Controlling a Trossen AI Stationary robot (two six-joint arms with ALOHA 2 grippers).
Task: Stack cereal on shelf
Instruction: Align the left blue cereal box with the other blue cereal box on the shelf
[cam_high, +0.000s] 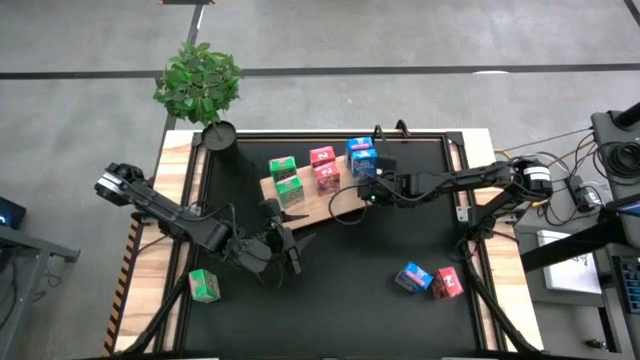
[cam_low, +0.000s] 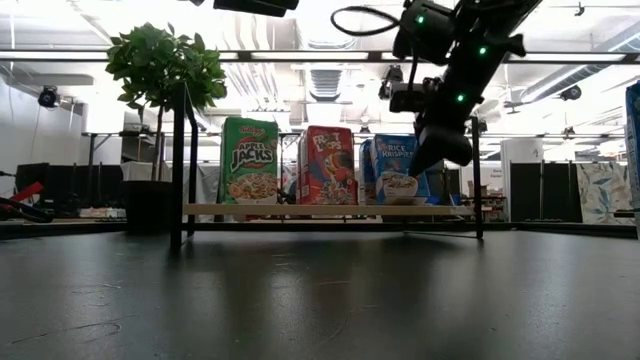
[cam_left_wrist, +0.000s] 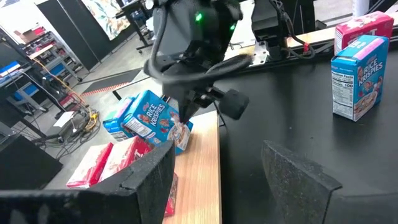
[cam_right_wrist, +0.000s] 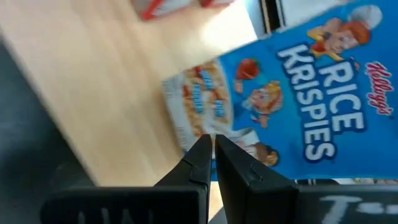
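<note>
A green box (cam_high: 204, 285) lies on the desk (cam_high: 340, 270) just outside the left end effector (cam_high: 283, 250), which hovers empty with its fingers spread wide, just short of the shelf (cam_high: 345, 201). On the shelf stand two green boxes (cam_high: 286, 178), two pink-red boxes (cam_high: 325, 167) and two blue boxes (cam_high: 361, 160). The right end effector (cam_high: 369, 191) sits nearly closed against the nearer blue box, gripping nothing visible. A blue box (cam_high: 412, 277) and a pink-red one (cam_high: 448, 283) wait well in front of it. These look light, stiff and easily tipped; pinching across the narrow sides seems safest.
</note>
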